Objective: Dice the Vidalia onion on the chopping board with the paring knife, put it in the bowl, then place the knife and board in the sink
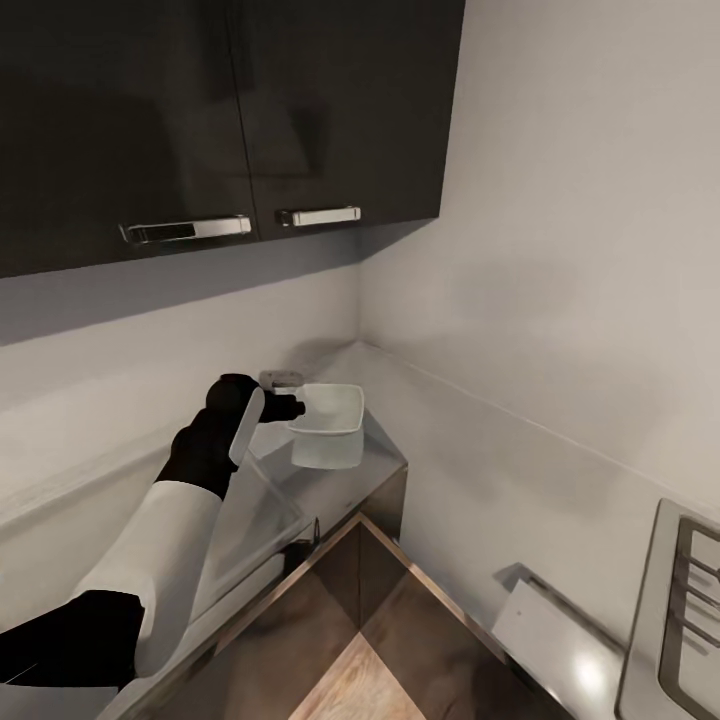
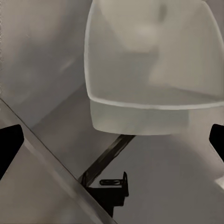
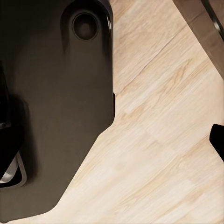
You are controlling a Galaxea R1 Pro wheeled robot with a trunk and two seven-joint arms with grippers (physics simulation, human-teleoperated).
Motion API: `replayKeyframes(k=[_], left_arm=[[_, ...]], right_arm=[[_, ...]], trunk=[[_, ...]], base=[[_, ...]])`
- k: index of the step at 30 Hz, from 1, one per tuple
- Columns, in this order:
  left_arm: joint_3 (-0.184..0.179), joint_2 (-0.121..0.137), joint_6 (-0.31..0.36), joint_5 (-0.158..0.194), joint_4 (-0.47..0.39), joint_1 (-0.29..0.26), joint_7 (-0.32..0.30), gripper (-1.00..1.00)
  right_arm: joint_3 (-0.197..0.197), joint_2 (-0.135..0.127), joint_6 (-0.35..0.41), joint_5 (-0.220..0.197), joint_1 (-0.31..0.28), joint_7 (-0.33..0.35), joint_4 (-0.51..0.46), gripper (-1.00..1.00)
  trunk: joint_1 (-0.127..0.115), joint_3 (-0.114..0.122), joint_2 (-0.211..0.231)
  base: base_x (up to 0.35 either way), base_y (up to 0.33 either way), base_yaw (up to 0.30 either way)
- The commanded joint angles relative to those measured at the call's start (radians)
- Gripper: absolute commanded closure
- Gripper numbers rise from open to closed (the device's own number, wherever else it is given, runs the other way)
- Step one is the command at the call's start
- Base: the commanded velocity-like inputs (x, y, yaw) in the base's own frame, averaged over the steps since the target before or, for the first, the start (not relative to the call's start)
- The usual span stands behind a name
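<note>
Now, line by line, what we see:

Left arm: we reach it forward over the counter (image 1: 470,470) toward the corner where the two walls meet, its white sleeve and black wrist showing in the head view.

Left hand (image 1: 290,408): it sits just at the near rim of the bowl (image 1: 330,412). In the left wrist view we see its two dark fingertips (image 2: 9,144) spread wide apart at the picture's edges, with nothing between them; the bowl lies ahead of them and we cannot tell whether either tip touches it.

Bowl: white, squarish with rounded corners, upright on the pale counter near the corner, its outer side showing below the rim. We can see nothing inside it.

Counter: pale and shiny, running along both walls; dark brown lower cabinet fronts stand between its edge and the wooden floor (image 1: 360,680).

Cabinets (image 1: 220,110): dark doors above the counter, each with a metal handle (image 1: 185,229).

Stove (image 1: 680,610): a steel edge and grate at the far right of the head view.

Right hand: the right wrist view shows one dark fingertip (image 3: 218,140) at the frame edge, above the wooden floor and the robot's dark base (image 3: 56,102); we cannot tell how its fingers stand.
</note>
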Motion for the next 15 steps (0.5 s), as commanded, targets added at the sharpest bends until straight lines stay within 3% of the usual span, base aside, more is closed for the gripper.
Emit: replayKeyframes(k=[1, 15], left_arm=[[-0.001, 0.000, 0.004, 0.010, -0.001, -0.001, 0.010, -1.00], [-0.003, 0.001, 0.004, 0.009, 0.019, -0.001, 0.010, -1.00]], right_arm=[[-0.009, 0.000, -0.003, 0.010, -0.001, -0.003, 0.001, -1.00], [-0.009, -0.005, -0.005, 0.012, -0.001, -0.002, 0.000, -1.00]], trunk=[[0.001, -0.002, -0.002], [0.001, -0.002, -0.002]], base=[[0.005, -0.005, 0.000], [0.000, 0.000, 0.000]])
